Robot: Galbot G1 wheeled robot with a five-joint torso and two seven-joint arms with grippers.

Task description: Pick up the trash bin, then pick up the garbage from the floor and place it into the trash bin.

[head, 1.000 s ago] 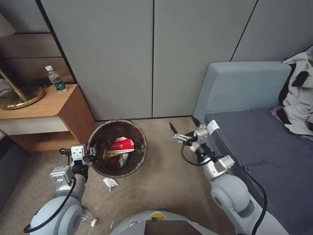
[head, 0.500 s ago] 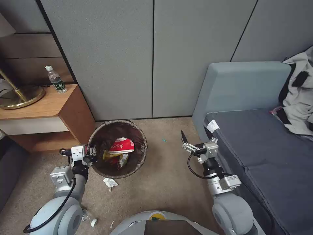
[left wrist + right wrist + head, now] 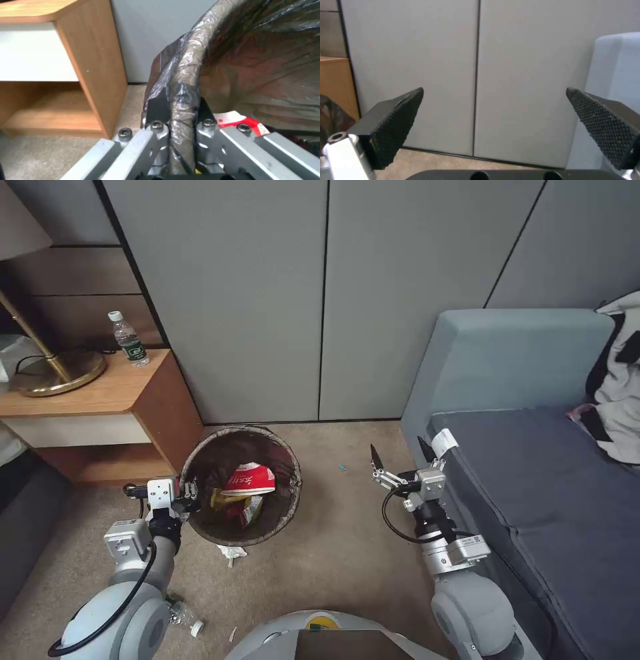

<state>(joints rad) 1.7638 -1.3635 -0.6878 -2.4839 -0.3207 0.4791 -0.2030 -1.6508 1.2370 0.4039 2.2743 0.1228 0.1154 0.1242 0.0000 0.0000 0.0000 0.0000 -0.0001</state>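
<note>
Trash bin [image 3: 241, 485] handling comes first: its rim is pinched by the left gripper [image 3: 189, 493], whose jaws are closed on the bag-covered edge nearest the wooden nightstand [image 3: 100, 400]. In the left wrist view the fingers [image 3: 156, 107] straddle the folded rim, one outside and one inside. The bin looks light and fairly stiff, but the glossy brown liner [image 3: 186, 75] is slippery film, so a rim pinch could slide or tilt under load; the rim, where plastic backs the bag, seems the soundest hold.

Inside the bin lie a red-and-white wrapper [image 3: 250, 478] and yellow wrappers [image 3: 230, 499]. The bin is round, with the dark brown bag folded over its lip, and sits over the beige carpet [image 3: 333, 540] between the nightstand and the grey sofa [image 3: 533, 480].

A crumpled tissue [image 3: 232, 553] lies on the carpet just beside the bin's near edge; soft and weightless, it should yield to any pinch. A small bottle [image 3: 183, 620] rests by the left arm.

The right gripper [image 3: 399, 458] hangs near the sofa's corner, jaws spread wide and empty.
</note>
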